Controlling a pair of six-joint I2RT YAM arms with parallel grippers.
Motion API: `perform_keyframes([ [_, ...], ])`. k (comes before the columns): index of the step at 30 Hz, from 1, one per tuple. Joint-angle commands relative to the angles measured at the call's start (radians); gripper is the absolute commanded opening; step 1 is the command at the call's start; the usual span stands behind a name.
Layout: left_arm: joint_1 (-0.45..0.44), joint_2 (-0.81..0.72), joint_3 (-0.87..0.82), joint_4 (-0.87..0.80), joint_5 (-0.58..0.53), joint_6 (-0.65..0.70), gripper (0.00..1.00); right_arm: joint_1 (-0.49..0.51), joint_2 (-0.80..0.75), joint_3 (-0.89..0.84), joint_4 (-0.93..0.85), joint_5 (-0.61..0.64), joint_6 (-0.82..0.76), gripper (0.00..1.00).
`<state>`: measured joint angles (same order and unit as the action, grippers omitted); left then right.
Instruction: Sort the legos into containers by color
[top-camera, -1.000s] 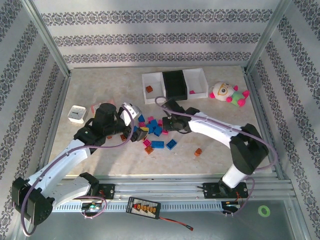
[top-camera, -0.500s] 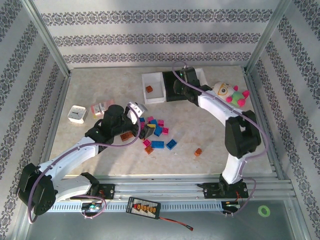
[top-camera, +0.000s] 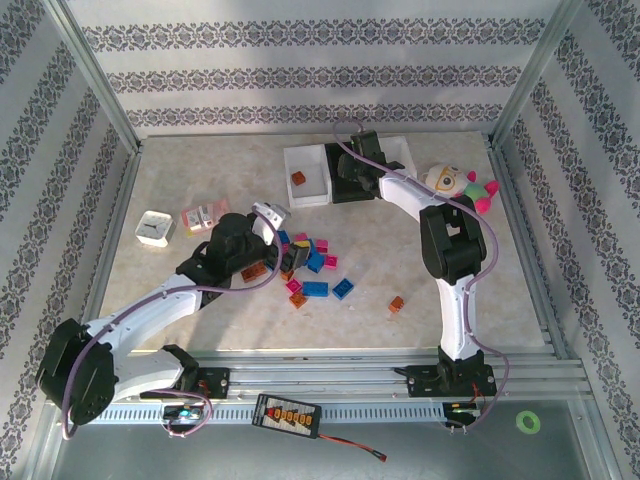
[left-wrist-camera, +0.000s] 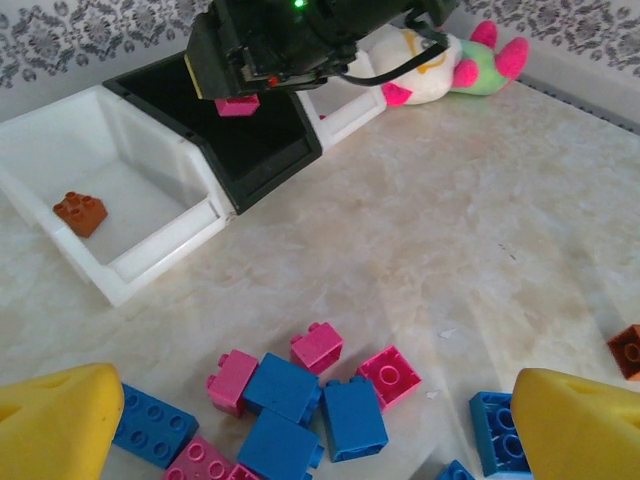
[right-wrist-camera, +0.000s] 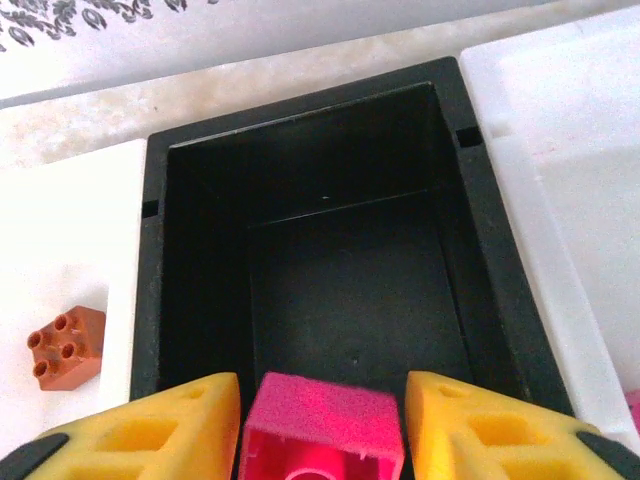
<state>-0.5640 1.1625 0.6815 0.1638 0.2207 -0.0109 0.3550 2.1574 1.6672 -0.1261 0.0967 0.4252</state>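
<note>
**A:** Start at the left. What is the left gripper (left-wrist-camera: 320, 425) doing?

**B:** It hangs over the legos (top-camera: 315, 262) on the marbled table (top-camera: 420, 270). Its foam-like yellow pads are spread wide and hold nothing. Blue and pink bricks lie loose beneath it: hard, glossy plastic with studded tops and square corners.

**A:** And the bins?

**B:** Three stand in a row at the back. The left white bin (left-wrist-camera: 165, 262) has one brown brick (left-wrist-camera: 80, 209) on its floor. The black bin (right-wrist-camera: 330, 270) in the middle is bare, with smooth thin walls. The right gripper (right-wrist-camera: 322, 425) hovers above it with a pink brick (right-wrist-camera: 322, 415) between its pads (right-wrist-camera: 160, 425).

**A:** Is it gripped?

**B:** I cannot tell. The pads sit close on both sides, but whether they press on it or stand just clear is unclear.

**A:** So how should this step be done well?

**B:** A pink piece (right-wrist-camera: 633, 400) shows in the right white bin (right-wrist-camera: 560, 120), so I judge pink belongs there. The brick should go rightward over the dividing wall, and the pads should part only below the rim. Hard plastic may bounce on hard plastic
</note>
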Motion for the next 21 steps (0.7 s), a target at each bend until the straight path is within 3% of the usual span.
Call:
perform_keyframes([
  [1,-0.014,0.023,0.056,-0.061,-0.173,-0.097,0.99,-0.011,-0.042,0.016,0.021,-0.013,-0.027,0.61],
  [6,0.013,0.072,0.150,-0.269,-0.381,-0.244,0.99,-0.008,-0.179,-0.086,0.042,-0.047,-0.053,0.74],
  [10,0.044,0.116,0.197,-0.388,-0.454,-0.345,0.99,0.005,-0.327,-0.257,0.097,-0.108,-0.082,0.79],
  [14,0.082,0.139,0.207,-0.466,-0.464,-0.432,0.99,0.039,-0.475,-0.441,0.112,-0.168,-0.139,0.83],
  [21,0.179,0.212,0.246,-0.610,-0.384,-0.547,0.99,0.133,-0.673,-0.658,0.051,-0.181,-0.158,0.87],
])
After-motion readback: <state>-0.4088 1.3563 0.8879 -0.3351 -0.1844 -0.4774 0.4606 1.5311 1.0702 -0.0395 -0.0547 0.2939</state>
